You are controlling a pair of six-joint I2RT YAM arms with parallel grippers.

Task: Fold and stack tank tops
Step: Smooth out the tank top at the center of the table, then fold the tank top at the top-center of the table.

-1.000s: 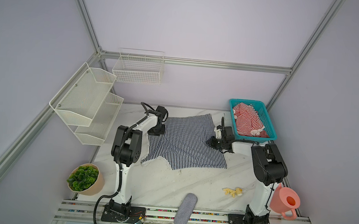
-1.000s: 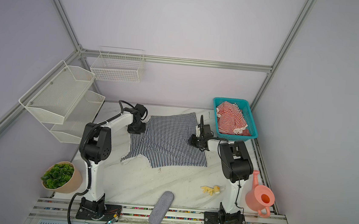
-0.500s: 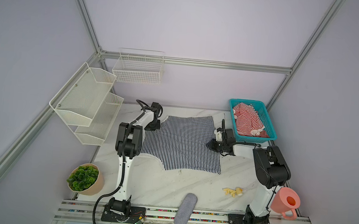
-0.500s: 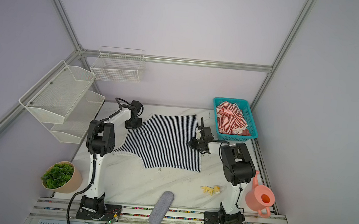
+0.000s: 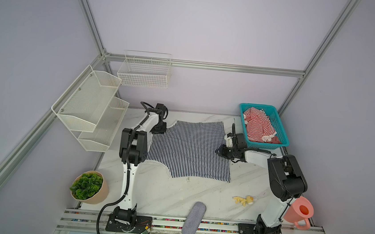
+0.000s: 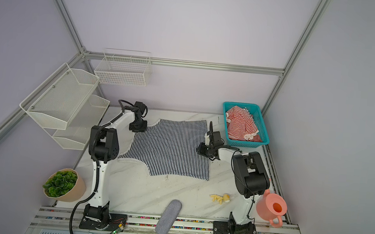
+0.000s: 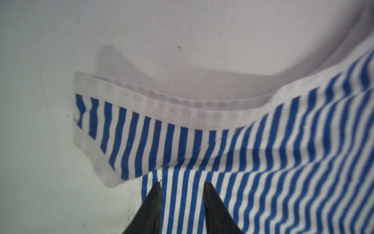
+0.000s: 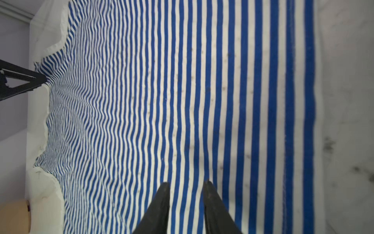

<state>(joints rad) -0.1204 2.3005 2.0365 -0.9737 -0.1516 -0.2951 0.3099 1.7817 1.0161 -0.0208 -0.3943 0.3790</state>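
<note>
The navy-and-white tank top (image 5: 190, 150) lies spread flat on the tabletop (image 5: 174, 197), ready for folding. The left hand (image 7: 182, 184) sits at its far-left strap, fingertips apart, gripping nothing. The right hand (image 8: 185, 183) sits at the right hem edge, fingertips likewise apart. This opposed placement suits pulling the cloth smooth. The red-and-white tank top (image 5: 258, 126) waits crumpled in the teal basket (image 5: 269, 146), far right.

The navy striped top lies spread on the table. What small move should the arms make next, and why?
Probably lift the left arm and right arm clear to regrasp: the navy-and-white tank top lies spread on the table, and both wrist views show the jaws apart above it, pinching no cloth.
</note>
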